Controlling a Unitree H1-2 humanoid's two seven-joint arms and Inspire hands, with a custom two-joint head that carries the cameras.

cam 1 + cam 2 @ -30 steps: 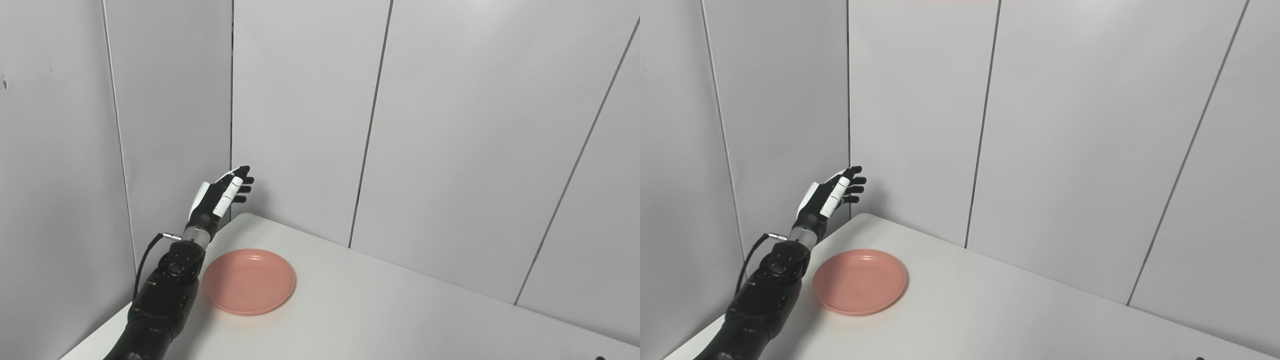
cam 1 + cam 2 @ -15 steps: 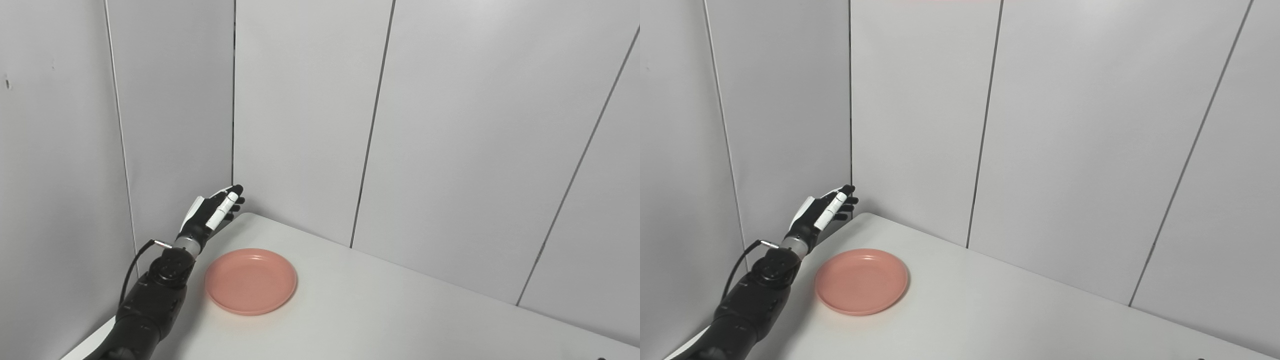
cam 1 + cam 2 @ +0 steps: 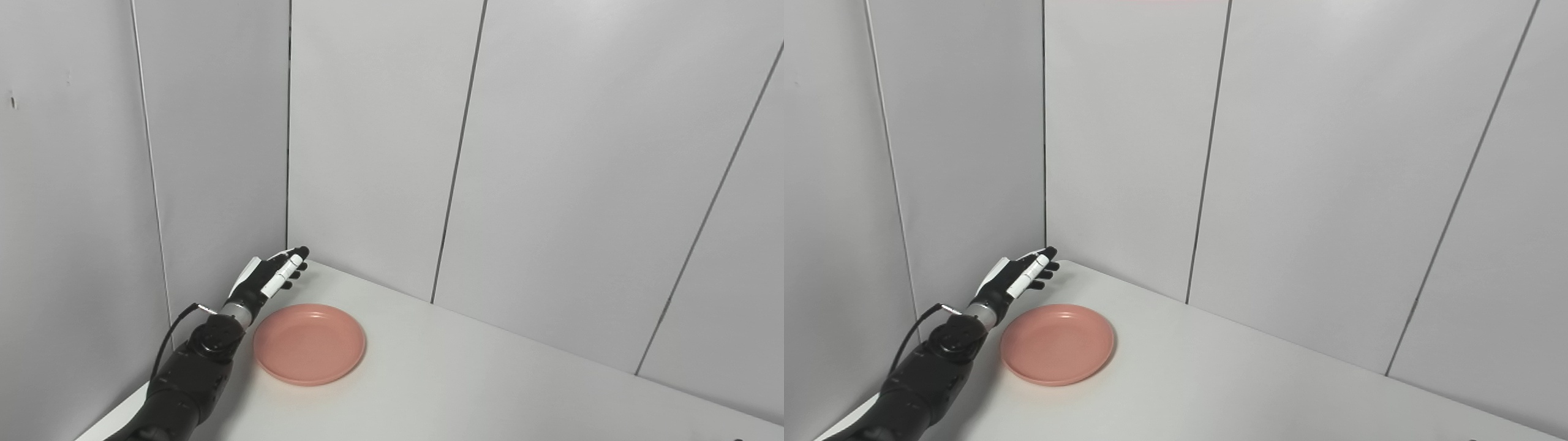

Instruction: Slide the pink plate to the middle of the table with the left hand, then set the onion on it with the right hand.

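Fingers [image 3: 293, 263] of the black and white left hand [image 3: 269, 277] are sticking out straight and apart, holding nothing. The hand is hanging over the far left corner of the smooth white table [image 3: 465, 380], just behind the round pink plastic plate [image 3: 309, 343], not touching it. The plate is lying flat near the table's left edge.

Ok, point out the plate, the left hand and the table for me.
plate [image 3: 309, 344]: left eye view, centre of its dish.
left hand [image 3: 268, 278]: left eye view, back of the hand.
table [image 3: 1249, 386]: right eye view, bare top right of the plate.
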